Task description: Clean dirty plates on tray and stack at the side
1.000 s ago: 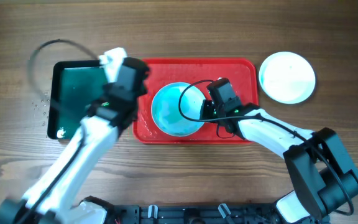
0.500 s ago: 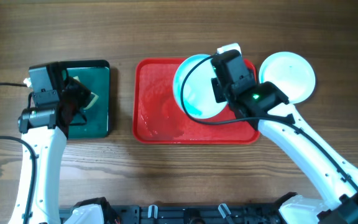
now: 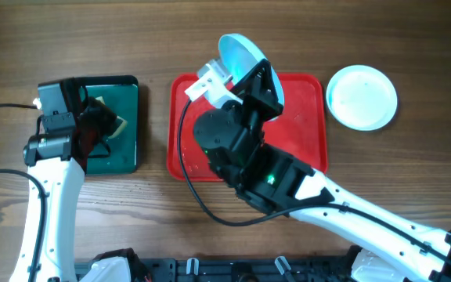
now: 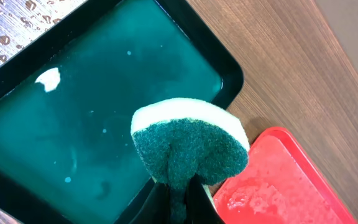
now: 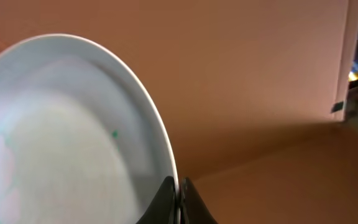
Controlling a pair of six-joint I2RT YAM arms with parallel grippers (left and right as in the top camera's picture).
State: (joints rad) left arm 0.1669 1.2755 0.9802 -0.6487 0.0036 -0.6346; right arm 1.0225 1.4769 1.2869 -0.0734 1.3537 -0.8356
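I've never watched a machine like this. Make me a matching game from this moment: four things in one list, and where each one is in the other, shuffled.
Things:
1. sponge
2. pale-blue plate
3. white plate
4. red tray

Places:
A. flat on the wooden table, right of the red tray
B. pinched in the left claw, over the dark green tray
C. wet, beneath the right arm
D. gripped at its rim by the right claw, tilted up

Pairs: 1-B, 2-D, 3-A, 4-C
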